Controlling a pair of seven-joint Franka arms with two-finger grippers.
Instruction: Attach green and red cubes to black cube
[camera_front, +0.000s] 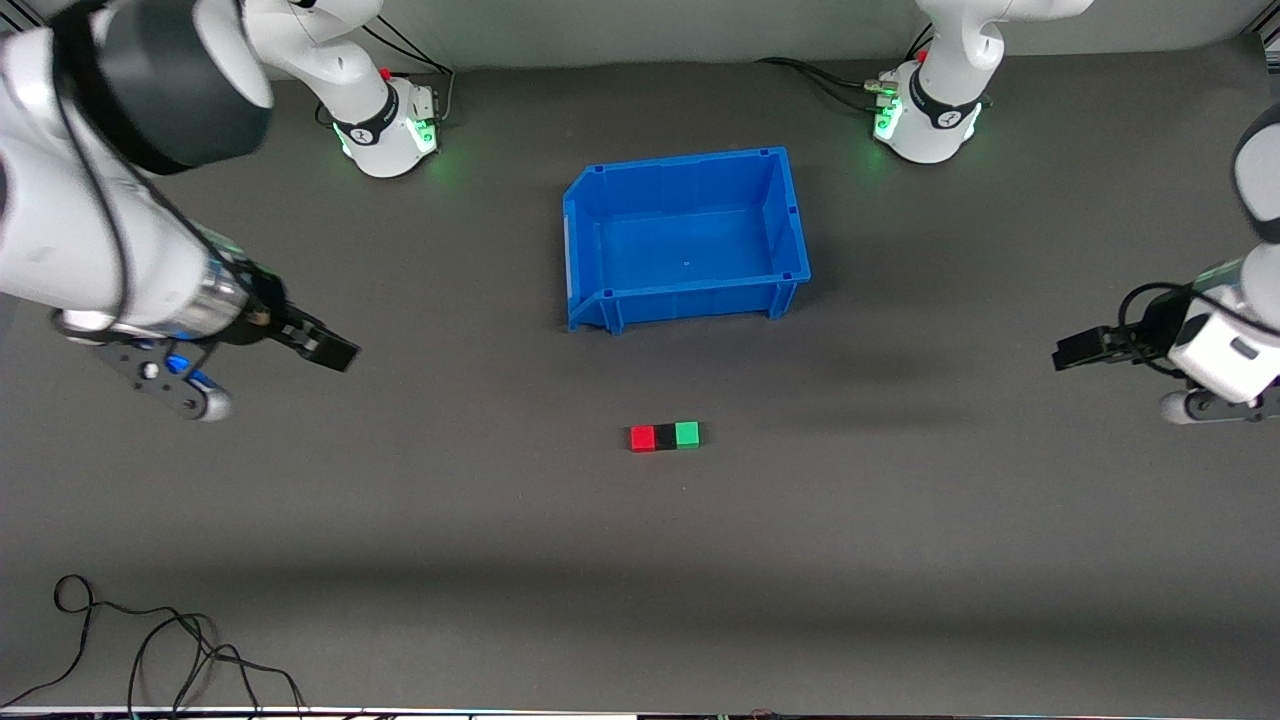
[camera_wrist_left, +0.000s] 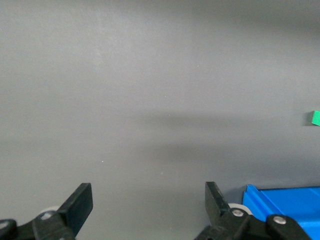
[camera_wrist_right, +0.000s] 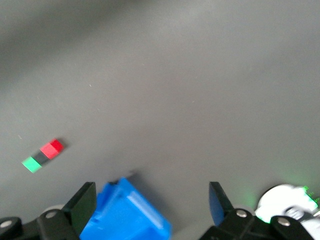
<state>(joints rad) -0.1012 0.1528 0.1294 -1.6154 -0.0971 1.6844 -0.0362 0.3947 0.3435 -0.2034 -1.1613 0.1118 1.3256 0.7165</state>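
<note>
The red cube (camera_front: 642, 438), black cube (camera_front: 665, 437) and green cube (camera_front: 687, 434) lie joined in one row on the table, nearer the front camera than the blue bin, the black one in the middle. The row also shows in the right wrist view: red (camera_wrist_right: 51, 148), black (camera_wrist_right: 41, 156), green (camera_wrist_right: 31, 164). Only the green cube (camera_wrist_left: 314, 118) shows in the left wrist view. My right gripper (camera_front: 335, 352) is open and empty, up in the air at the right arm's end of the table. My left gripper (camera_front: 1070, 352) is open and empty at the left arm's end.
An empty blue bin (camera_front: 690, 300) stands mid-table between the cube row and the arm bases; its corner shows in both wrist views (camera_wrist_left: 285, 200) (camera_wrist_right: 125, 212). Black cables (camera_front: 150, 640) lie at the table's near edge toward the right arm's end.
</note>
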